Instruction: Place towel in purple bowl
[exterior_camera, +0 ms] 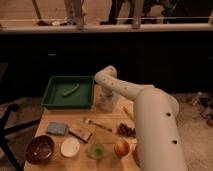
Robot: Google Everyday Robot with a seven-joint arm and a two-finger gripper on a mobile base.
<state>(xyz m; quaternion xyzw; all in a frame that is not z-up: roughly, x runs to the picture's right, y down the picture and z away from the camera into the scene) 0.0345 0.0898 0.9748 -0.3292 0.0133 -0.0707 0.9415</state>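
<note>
Camera view: my gripper [106,95] hangs straight down on the towel [107,105] at the table's [60,118] far edge, just beside the tray [68,105], set to take it from above. I cannot tell how open it is or whether it holds cloth. The purple bowl [40,149] waits well apart, at the near left corner.

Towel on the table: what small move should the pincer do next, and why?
Probably grasp the towel where it lies, ready to lift it. The pincer is low over it, just right of the green tray, while the purple bowl waits far away at the table's front left corner, so the towel has to be carried there.
</note>
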